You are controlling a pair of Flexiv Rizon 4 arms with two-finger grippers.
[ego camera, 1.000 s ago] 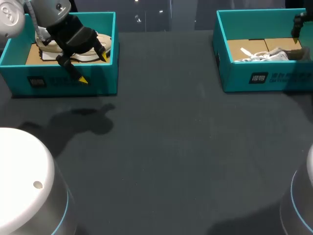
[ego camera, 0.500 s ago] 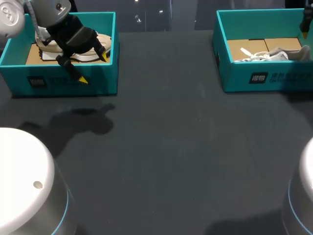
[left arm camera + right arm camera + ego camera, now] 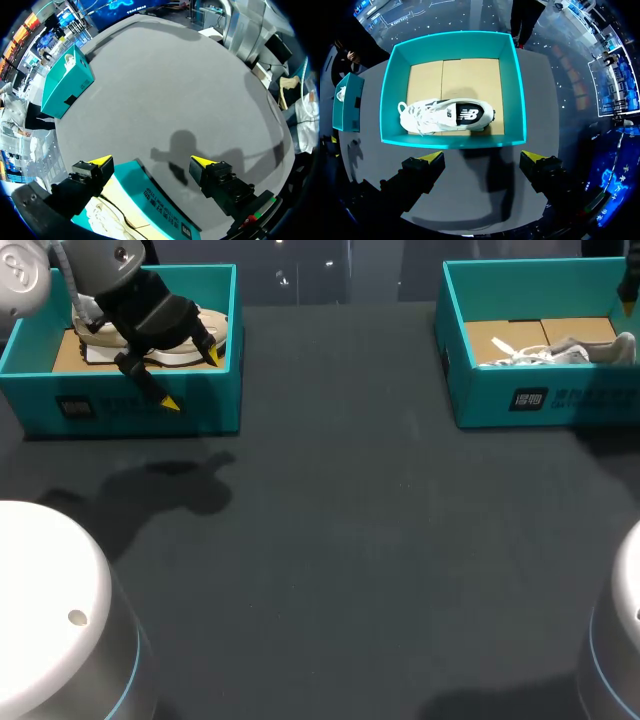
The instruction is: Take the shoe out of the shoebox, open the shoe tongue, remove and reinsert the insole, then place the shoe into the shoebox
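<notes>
Two teal shoeboxes stand at the back of the dark table. The right shoebox (image 3: 540,398) (image 3: 452,142) holds a white shoe (image 3: 560,352) (image 3: 447,116) standing upright on the cardboard floor. My right gripper (image 3: 481,156) hangs open high above that box's outer wall, with nothing between its fingers. Only a dark bit of the right arm (image 3: 632,285) shows in the head view. The left shoebox (image 3: 130,410) (image 3: 150,200) holds a pale shoe (image 3: 205,330) (image 3: 100,222). My left gripper (image 3: 192,380) (image 3: 151,161) is open over that box's front wall and empty.
A wide stretch of dark tabletop (image 3: 340,520) lies between and in front of the two boxes. My arms' white bases (image 3: 50,610) rise at the near left and near right corners.
My right arm has pulled back up and to the right, nearly leaving the head view, so the white shoe now shows whole. The left arm has not moved.
</notes>
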